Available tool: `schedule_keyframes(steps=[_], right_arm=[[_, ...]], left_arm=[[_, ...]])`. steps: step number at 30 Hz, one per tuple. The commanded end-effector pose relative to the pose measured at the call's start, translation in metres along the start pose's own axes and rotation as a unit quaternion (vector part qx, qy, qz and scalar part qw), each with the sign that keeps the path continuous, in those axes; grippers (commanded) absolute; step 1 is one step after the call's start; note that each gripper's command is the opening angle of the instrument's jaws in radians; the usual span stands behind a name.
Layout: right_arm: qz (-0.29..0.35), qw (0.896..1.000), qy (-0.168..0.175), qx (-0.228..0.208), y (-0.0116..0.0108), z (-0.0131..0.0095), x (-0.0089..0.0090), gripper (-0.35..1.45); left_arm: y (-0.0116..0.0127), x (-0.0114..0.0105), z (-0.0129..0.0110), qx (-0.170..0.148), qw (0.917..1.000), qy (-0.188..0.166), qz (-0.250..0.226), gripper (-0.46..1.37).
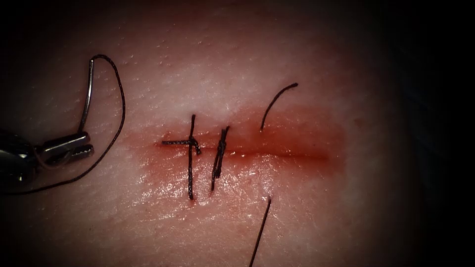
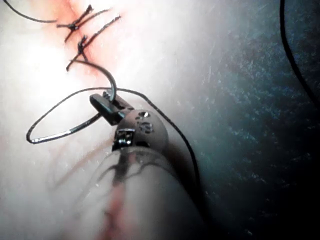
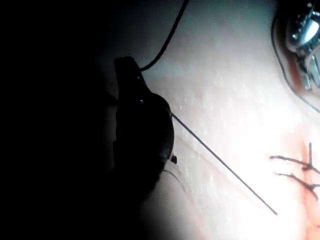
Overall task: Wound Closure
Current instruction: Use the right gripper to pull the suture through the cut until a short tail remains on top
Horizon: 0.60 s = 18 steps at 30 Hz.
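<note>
The pale, glistening slab of tissue (image 1: 208,59) carries a horizontal cut (image 1: 277,154) stained with red fluid (image 1: 307,138); two dark tied stitches (image 1: 191,158) cross its left half. At the endoscope view's left the left arm's metal tool (image 1: 74,146) is clamped on the thin curved steel needle (image 1: 87,94) near its middle, clear of the tissue. The right arm's dark tool (image 3: 131,75) appears closed on the thin black thread (image 1: 116,94). Risk, as I judge it: thread crossing the needle could snag, because slack loops lie beside the jaws
</note>
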Motion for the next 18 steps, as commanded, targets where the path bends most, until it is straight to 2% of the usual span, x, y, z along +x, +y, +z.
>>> schedule_keyframes(steps=[1,18], right_arm=[[0.0,1.0,0.0,-0.003,0.0,0.0,-0.0001,-0.35],[0.001,1.0,-0.001,-0.004,0.0003,0.0,-0.0002,-0.35]], left_arm=[[0.0,0.0,0.0,-0.003,1.0,0.0,0.0,-0.35],[0.0001,0.0001,0.0003,-0.003,1.0,0.0,0.0,-0.35]])
